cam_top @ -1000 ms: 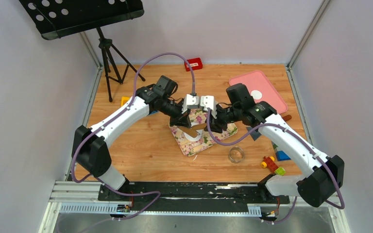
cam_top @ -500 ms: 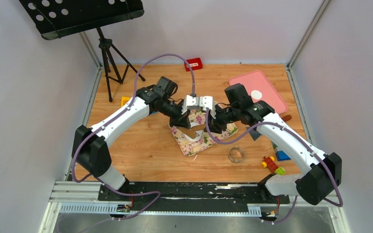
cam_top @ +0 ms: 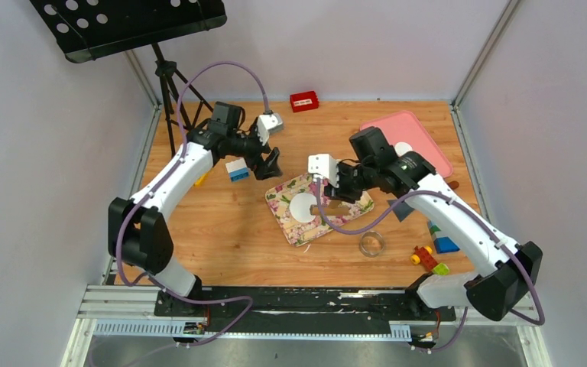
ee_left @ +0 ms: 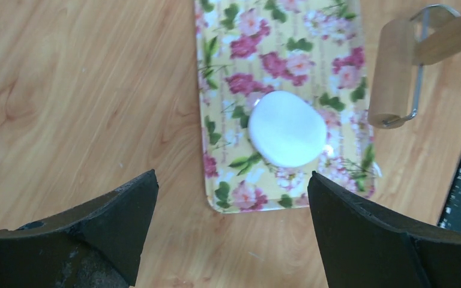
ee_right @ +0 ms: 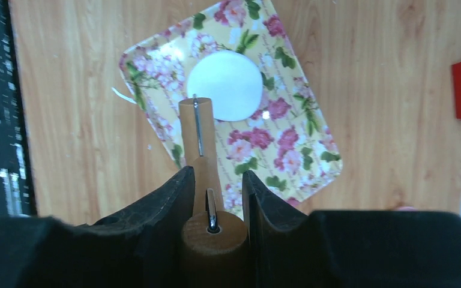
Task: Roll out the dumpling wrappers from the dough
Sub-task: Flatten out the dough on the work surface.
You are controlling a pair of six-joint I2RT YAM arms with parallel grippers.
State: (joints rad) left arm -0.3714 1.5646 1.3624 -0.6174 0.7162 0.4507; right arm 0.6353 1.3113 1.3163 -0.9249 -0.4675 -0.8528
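Note:
The dough [cam_top: 303, 207] lies flattened into a roundish white disc on the floral tray [cam_top: 351, 208]. My right gripper [cam_top: 338, 193] is shut on the handle of a wooden roller [cam_top: 322, 208], whose drum is held in the air, well above the tray. In the right wrist view the fingers [ee_right: 174, 198] clamp the handle and the roller [ee_right: 197, 129] points at the dough [ee_right: 224, 85]. My left gripper [cam_top: 267, 162] hangs open and holds nothing, up and to the left of the tray. Its wrist view shows the dough [ee_left: 287, 128], the tray [ee_left: 219, 114] and the roller [ee_left: 391, 72] below it. One dumpling wrapper [cam_top: 403, 148] lies on the pink tray [cam_top: 420, 164].
A metal ring cutter [cam_top: 371, 244] stands near the floral tray's front right. Toy bricks [cam_top: 428, 260] lie at the right, a white-and-blue block [cam_top: 236, 170] under the left arm, and a red block [cam_top: 304, 100] at the back. A black tripod [cam_top: 172, 92] stands back left.
My left gripper has opened and swung away from the tray, back and to the left, uncovering the dough. The right gripper has stayed over the tray with the roller.

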